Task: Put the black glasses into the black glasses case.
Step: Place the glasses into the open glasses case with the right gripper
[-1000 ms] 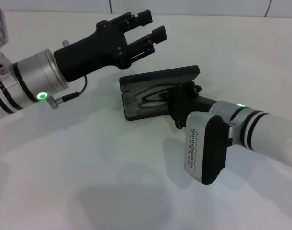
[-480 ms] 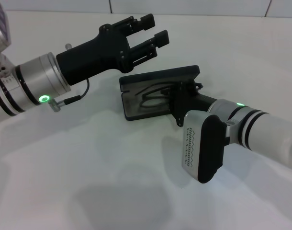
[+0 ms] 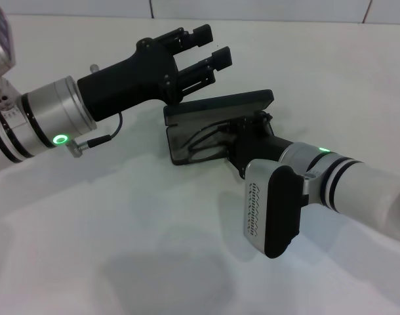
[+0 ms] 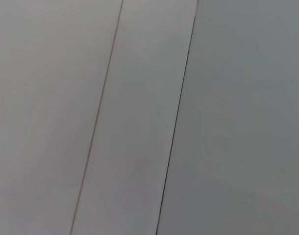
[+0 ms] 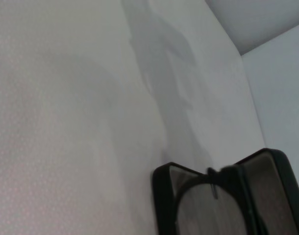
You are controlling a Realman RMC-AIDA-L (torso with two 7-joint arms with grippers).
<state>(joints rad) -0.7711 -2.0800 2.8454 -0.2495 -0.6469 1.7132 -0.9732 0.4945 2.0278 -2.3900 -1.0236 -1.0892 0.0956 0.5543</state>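
Two claws over white bench (image 3: 88, 230), left claw (image 3: 203, 47) spread, empty, right claw (image 3: 252, 134) hiding black glasses (image 3: 203, 134) in open black glasses case (image 3: 220, 108), grip can't tell, lens closer in wrist cam.

Head camera looks down; right wrist shares the black glasses case (image 3: 216, 128), left faces wall.

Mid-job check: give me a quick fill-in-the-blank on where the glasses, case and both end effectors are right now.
1. The black glasses lie ____ the black glasses case.
2. The case's lid is ____.
3. The ____ end effector sits at the case's tray.
4. The left end effector, raised beyond the case, has its fingers ____.

Missing words: inside; open; right; open
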